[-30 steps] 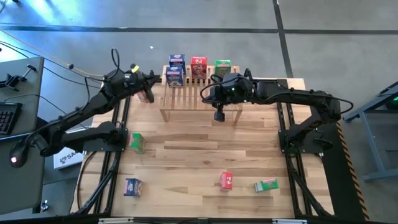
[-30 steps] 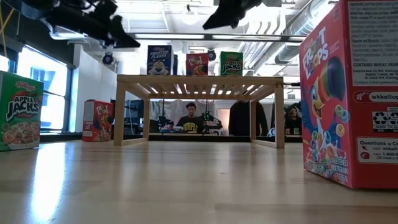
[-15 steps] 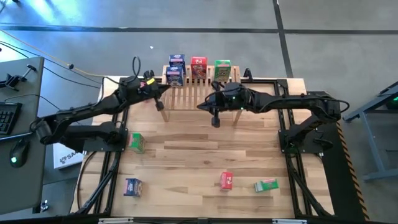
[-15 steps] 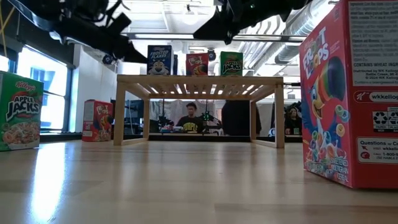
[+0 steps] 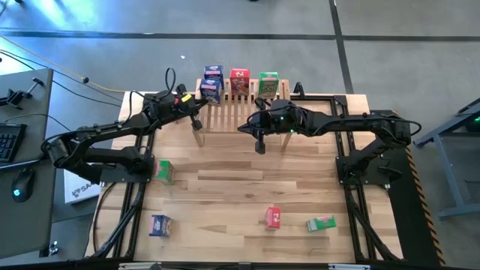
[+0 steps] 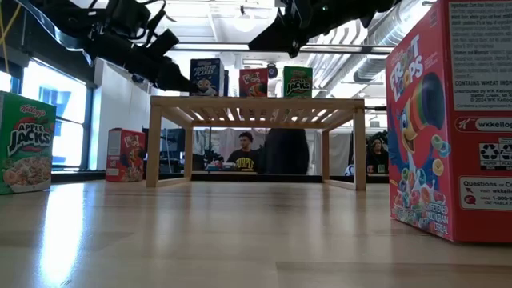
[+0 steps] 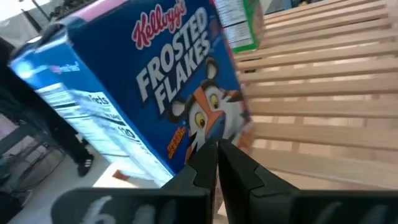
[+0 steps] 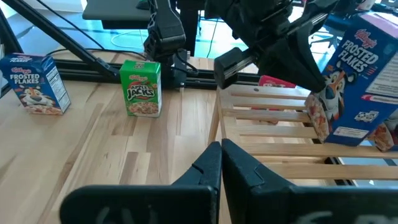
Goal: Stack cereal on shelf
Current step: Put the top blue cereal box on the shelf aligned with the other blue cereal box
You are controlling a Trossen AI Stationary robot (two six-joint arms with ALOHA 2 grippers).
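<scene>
The shelf (image 5: 238,112) is a light slatted wood rack at the table's far edge. Two blue cereal boxes (image 5: 211,82), a red one (image 5: 239,79) and a green one (image 5: 268,81) stand along its far side. My left gripper (image 5: 199,105) is shut, with its tips right at the front face of a blue Frosted Flakes box (image 7: 168,93), low on the box. My right gripper (image 8: 220,152) is shut and empty, and it hovers over the shelf's slats (image 8: 280,140). More boxes rest on the table: green (image 5: 165,171), blue (image 5: 160,224), red (image 5: 273,217), green (image 5: 320,223). My left gripper's shut fingertips (image 7: 214,152) stand at the lower front of the blue box (image 7: 205,124), coming from the table's left. I cannot tell whether they touch it. The box stands on the shelf top.
A red box (image 6: 126,154) stands on the table left of the shelf, behind my left arm. A large red box (image 6: 448,120) sits close to the low camera. Bare wood lies mid-table (image 5: 247,180). People show in the room beyond (image 6: 244,156).
My left gripper has swung toward the table's right, from beside the shelf's left end to the blue box on the shelf. My right arm has shifted a little toward the left over the shelf. The boxes have not moved.
</scene>
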